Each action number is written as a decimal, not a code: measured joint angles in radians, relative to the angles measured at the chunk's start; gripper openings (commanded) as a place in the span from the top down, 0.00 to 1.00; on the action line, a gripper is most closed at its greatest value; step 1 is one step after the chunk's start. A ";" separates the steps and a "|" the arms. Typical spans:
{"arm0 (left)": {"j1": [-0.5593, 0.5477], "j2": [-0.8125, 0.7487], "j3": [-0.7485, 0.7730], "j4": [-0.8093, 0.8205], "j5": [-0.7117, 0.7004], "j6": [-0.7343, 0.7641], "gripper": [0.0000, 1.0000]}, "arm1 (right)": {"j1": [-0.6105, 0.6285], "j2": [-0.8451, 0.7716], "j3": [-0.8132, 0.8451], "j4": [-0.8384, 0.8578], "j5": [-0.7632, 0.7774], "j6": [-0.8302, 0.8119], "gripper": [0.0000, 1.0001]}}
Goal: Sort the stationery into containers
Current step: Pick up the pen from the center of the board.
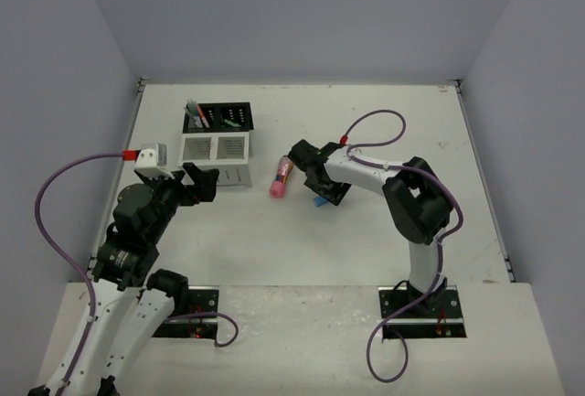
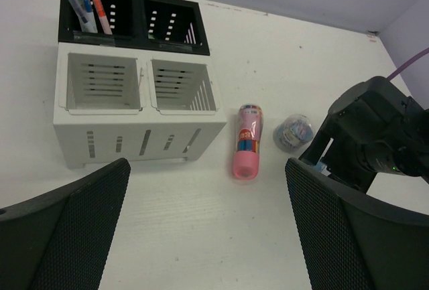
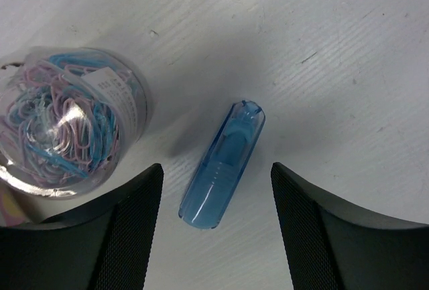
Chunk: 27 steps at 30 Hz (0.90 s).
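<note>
The right arm is reaching left and low, the right gripper (image 1: 322,197) standing part-open astride the blue capsule piece (image 3: 223,164), fingers clear of it on both sides. A tub of paper clips (image 3: 67,122) is sitting just beside. The left gripper (image 2: 206,166) is hovering wide and empty near the white slatted box (image 2: 134,132). The white worktop (image 1: 366,250) is lying between pale grey walls (image 1: 302,12).

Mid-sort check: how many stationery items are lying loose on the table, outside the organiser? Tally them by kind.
Pink tube: 1
Tub of paper clips: 1
Blue capsule: 1
Total loose in view: 3
</note>
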 measured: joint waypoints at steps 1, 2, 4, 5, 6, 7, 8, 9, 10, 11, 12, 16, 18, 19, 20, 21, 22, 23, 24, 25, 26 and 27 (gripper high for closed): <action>0.000 -0.001 0.000 0.000 0.000 0.003 0.00 | -0.001 0.002 -0.008 0.013 -0.003 0.000 0.40; 0.000 -0.002 0.000 0.001 0.000 0.006 0.00 | -0.001 0.002 -0.020 0.027 -0.009 0.001 0.41; 0.000 -0.004 0.000 0.001 0.000 0.007 0.00 | 0.001 -0.006 -0.053 0.062 -0.018 0.002 0.43; 0.000 -0.004 0.000 0.002 0.001 0.007 0.00 | 0.002 -0.018 -0.072 0.081 -0.017 0.002 0.45; 0.000 -0.004 0.000 0.002 0.001 0.007 0.00 | 0.003 -0.031 -0.092 0.099 -0.017 0.001 0.50; 0.000 -0.003 0.000 0.002 0.002 0.007 0.00 | 0.003 -0.044 -0.112 0.116 -0.018 0.002 0.59; 0.000 -0.003 -0.001 0.003 0.003 0.007 0.00 | 0.003 -0.055 -0.127 0.129 -0.019 0.003 0.72; 0.000 -0.002 -0.003 0.005 0.004 0.007 0.00 | 0.003 -0.064 -0.141 0.140 -0.021 0.004 0.86; 0.000 -0.002 -0.008 0.007 0.006 0.006 0.00 | 0.004 -0.071 -0.152 0.151 -0.021 0.007 0.95; 0.000 -0.002 -0.014 0.009 0.010 0.006 0.00 | 0.006 -0.078 -0.163 0.163 -0.021 0.009 0.99; 0.000 0.000 -0.019 0.008 0.013 0.006 0.00 | 0.008 -0.086 -0.174 0.174 -0.021 0.011 1.00; 0.000 0.012 -0.032 0.010 0.027 -0.005 0.00 | 0.021 -0.125 -0.227 0.215 -0.016 0.014 1.00; 0.000 0.020 -0.033 0.017 0.043 -0.022 0.00 | 0.042 -0.150 -0.255 0.215 -0.005 0.008 1.00; 0.000 0.024 -0.036 0.029 0.056 -0.033 0.00 | 0.059 -0.167 -0.273 0.216 0.007 -0.008 1.00; 0.000 0.028 -0.044 0.049 0.075 -0.049 0.00 | 0.082 -0.189 -0.294 0.222 0.021 -0.035 1.00; 0.000 0.032 -0.057 0.074 0.098 -0.064 0.00 | 0.113 -0.216 -0.316 0.233 0.035 -0.072 1.00; 0.000 0.038 -0.077 0.105 0.131 -0.081 0.00 | 0.155 -0.250 -0.339 0.254 0.055 -0.135 1.00; 0.000 0.046 -0.096 0.129 0.163 -0.099 0.00 | 0.199 -0.284 -0.355 0.278 0.070 -0.197 1.00; 0.000 0.054 -0.115 0.149 0.192 -0.117 0.00 | 0.242 -0.317 -0.368 0.302 0.083 -0.254 1.00; 0.000 0.067 -0.135 0.176 0.226 -0.138 0.00 | 0.282 -0.351 -0.389 0.350 0.092 -0.316 1.00; 0.000 0.084 -0.156 0.209 0.262 -0.161 0.00 | 0.321 -0.387 -0.416 0.417 0.098 -0.381 1.00; 0.000 0.103 -0.180 0.250 0.299 -0.189 0.00 | 0.355 -0.429 -0.450 0.478 0.100 -0.444 1.00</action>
